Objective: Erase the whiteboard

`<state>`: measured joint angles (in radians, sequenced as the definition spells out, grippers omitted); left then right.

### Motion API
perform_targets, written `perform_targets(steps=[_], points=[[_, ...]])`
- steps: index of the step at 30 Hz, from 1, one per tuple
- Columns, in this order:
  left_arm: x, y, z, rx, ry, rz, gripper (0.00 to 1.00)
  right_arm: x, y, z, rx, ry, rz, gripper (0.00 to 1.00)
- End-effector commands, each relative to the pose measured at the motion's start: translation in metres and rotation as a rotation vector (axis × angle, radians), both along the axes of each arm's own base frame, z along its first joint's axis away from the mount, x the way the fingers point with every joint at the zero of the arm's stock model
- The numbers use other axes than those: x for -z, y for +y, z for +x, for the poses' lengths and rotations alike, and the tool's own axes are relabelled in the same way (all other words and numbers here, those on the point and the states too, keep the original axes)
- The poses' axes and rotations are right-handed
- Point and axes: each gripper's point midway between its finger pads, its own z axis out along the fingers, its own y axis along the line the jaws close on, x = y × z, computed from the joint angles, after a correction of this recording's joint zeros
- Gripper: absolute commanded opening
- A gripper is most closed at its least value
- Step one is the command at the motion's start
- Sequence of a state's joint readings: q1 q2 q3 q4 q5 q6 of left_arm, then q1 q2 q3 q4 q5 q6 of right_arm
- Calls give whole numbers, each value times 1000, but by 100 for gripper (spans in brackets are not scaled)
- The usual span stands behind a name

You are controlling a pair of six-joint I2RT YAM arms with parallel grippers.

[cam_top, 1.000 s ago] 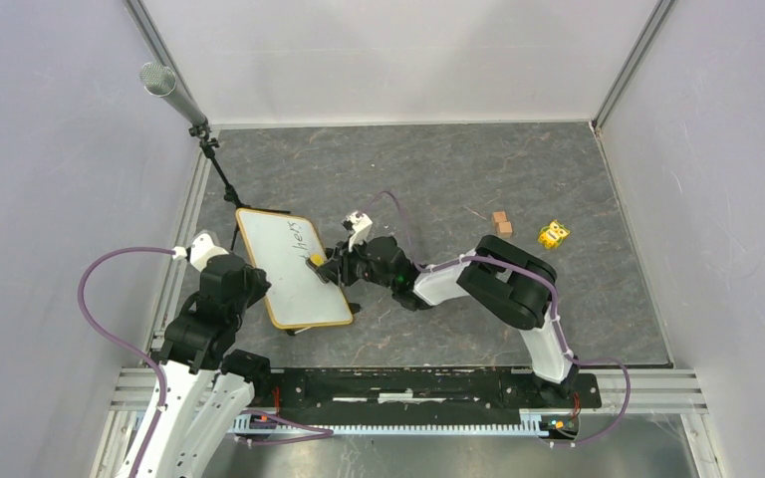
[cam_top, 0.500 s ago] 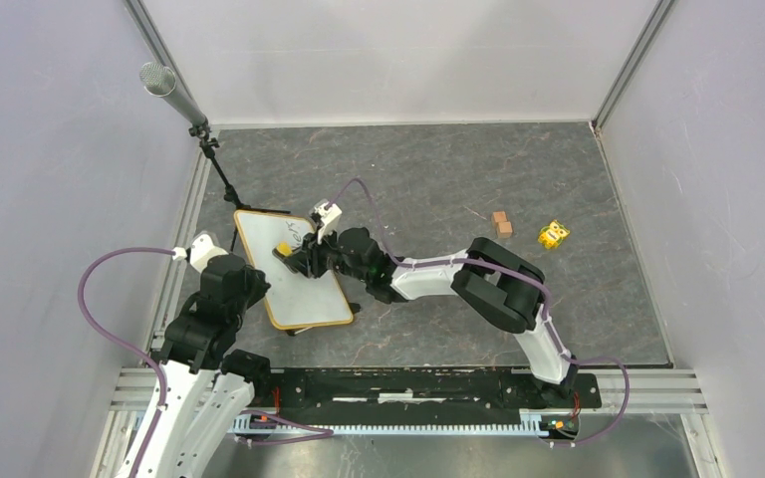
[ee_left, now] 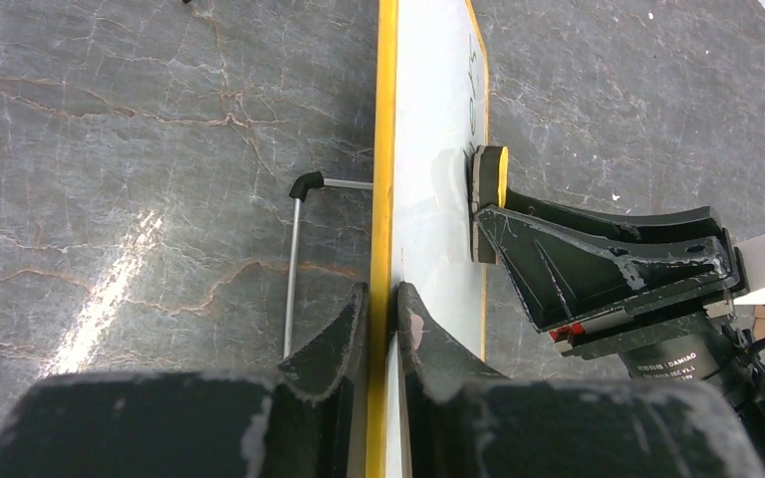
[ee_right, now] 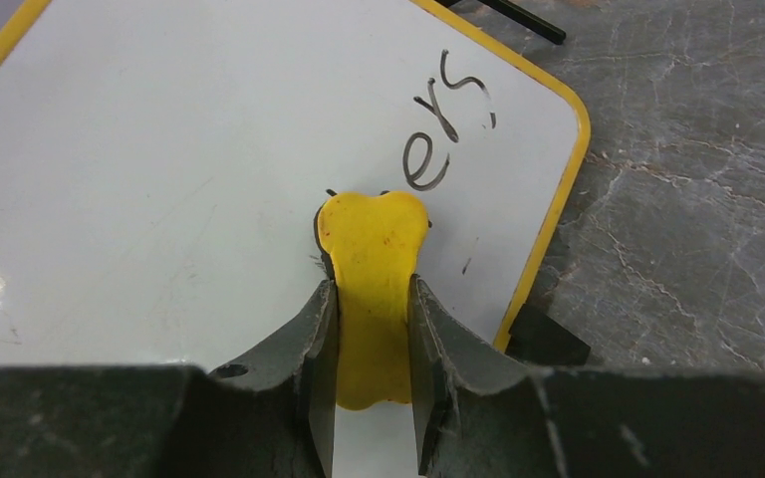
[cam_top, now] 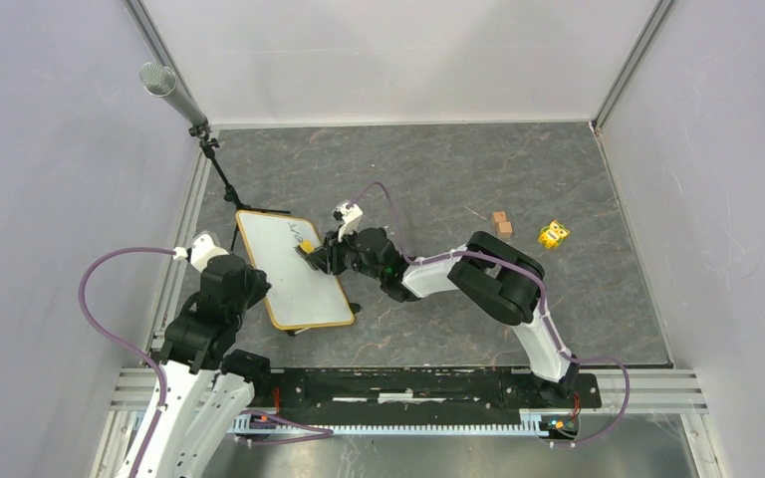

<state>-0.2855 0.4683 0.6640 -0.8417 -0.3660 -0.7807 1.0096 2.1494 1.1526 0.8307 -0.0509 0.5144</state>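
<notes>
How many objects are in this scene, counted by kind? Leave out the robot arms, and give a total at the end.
whiteboard: 1
yellow eraser: 1
brown blocks: 2
yellow toy: 1
microphone: 1
Total: 6

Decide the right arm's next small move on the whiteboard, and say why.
Probably slide the eraser forward across the marker letters: the right gripper holds it against the whiteboard just short of that writing, while the left gripper clamps its frame.

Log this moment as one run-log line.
left gripper: shut on whiteboard frame | right gripper: shut on eraser, pad against board | writing: "ers" not yet wiped
</notes>
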Motion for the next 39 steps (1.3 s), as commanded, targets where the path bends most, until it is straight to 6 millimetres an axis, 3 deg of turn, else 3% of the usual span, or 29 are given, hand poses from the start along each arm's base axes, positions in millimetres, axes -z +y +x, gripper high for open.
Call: perform_targets(steps=[1, 6, 12, 14, 16, 19, 22, 27, 33, 39], points=[[2, -19, -3, 53, 18, -90, 2, 71, -27, -15, -18, 110, -205, 15], [3, -20, -2, 54, 24, -89, 2, 72, -9, -3, -79, 65, -256, 16], [2, -19, -1, 49, 23, -83, 2, 63, 1, -20, -147, 79, -195, 16], [-2, -16, 0, 41, 16, -70, 13, 57, 3, -25, -158, 71, -192, 16], [-8, -10, -1, 17, 6, -56, 34, 52, 2, -29, -165, 64, -187, 16], [-17, -5, -1, -7, -9, -41, 51, 46, -1, -31, -166, 58, -177, 16], [-23, -8, 5, 3, -14, -46, 75, 44, -5, -33, -165, 51, -178, 16], [-26, -10, 18, 36, 47, 0, 99, 41, -5, -35, -177, 44, -174, 16], [-9, -15, 37, 99, 151, -104, 99, 37, -3, -36, -188, 39, -166, 16], [-7, -9, 41, 108, 118, -102, 86, 30, -1, -32, -180, 27, -161, 17]])
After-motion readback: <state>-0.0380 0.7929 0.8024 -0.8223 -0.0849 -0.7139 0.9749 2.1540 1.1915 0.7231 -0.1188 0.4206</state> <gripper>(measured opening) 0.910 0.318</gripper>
